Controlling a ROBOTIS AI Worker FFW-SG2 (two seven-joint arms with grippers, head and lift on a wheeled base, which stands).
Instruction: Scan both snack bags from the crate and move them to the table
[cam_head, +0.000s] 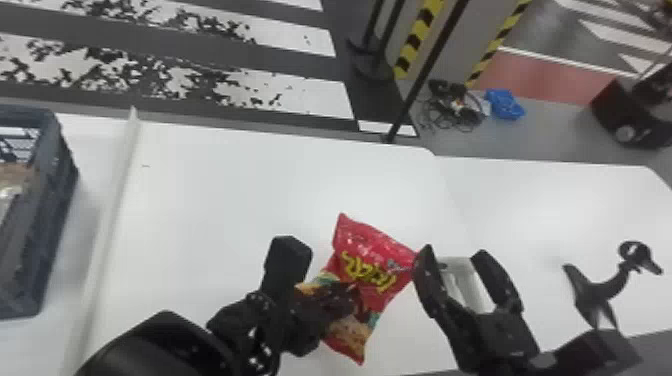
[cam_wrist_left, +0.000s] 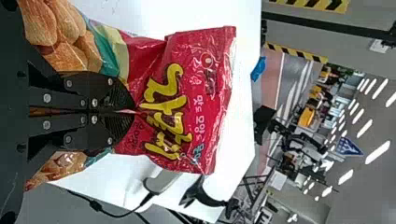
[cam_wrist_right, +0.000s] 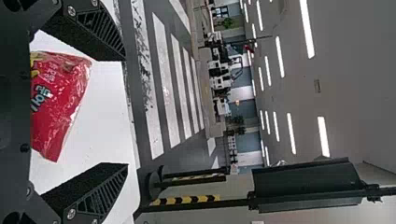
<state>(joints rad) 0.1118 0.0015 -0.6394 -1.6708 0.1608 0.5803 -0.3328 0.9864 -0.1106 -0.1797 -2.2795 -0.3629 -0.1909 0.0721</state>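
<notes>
Left claw is pinching the red bag over the table, right claw spread at the bag's 3 o'clock. Scanned? Can't tell. Brownish packet in the crate at 9 o'clock is probably next.

- Left arm: black, smooth rounded shell; small pale spots near the wrist.
- Left gripper: black throughout. Left wrist view: flat side links, round silvery screws, finely ridged fingertips.
- Right gripper: black, angular fingers. Right wrist view: wedge-shaped ends, slanted ribs along the sides, grainy inner pads, silvery screw heads at finger bases.
</notes>
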